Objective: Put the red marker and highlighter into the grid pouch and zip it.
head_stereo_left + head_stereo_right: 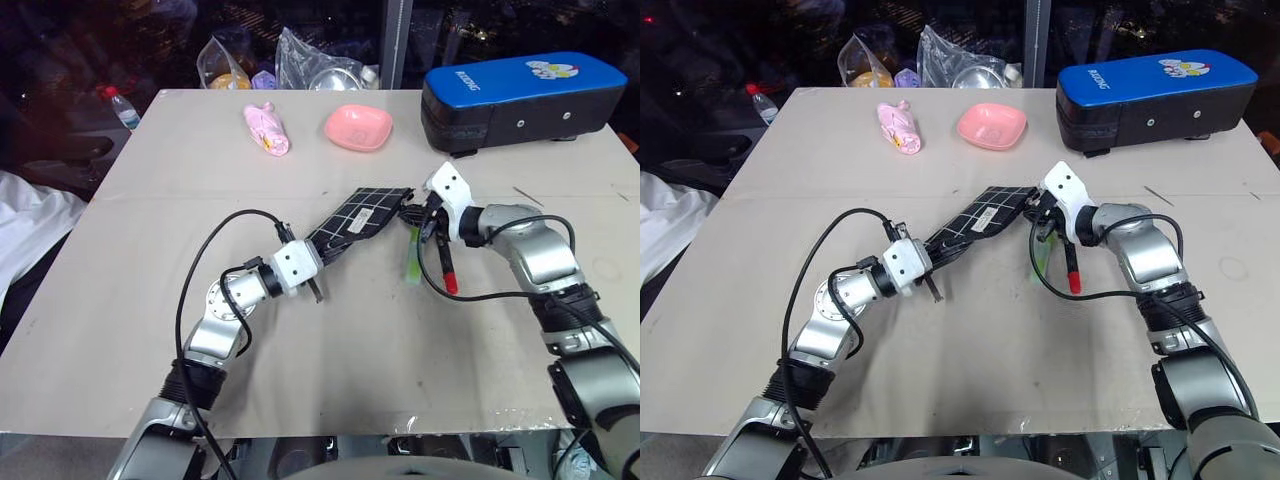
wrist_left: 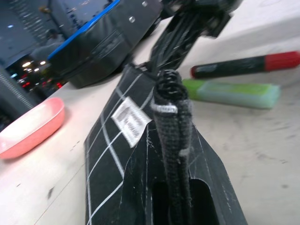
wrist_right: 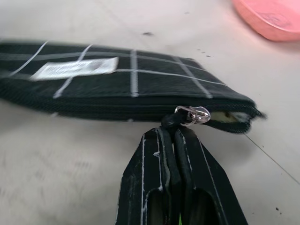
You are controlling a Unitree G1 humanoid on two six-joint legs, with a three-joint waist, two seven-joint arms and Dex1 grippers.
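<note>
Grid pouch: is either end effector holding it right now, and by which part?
Both are. The left end effector is shut on one end of the grid pouch; the right end effector is shut on its zipper pull at the other end.

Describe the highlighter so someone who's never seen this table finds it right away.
Start at the grid pouch mid-table; two pens lie just off its right end. The highlighter is the nearer one, short, chunky, pale green, unlike the slim black red marker beside it.
</note>
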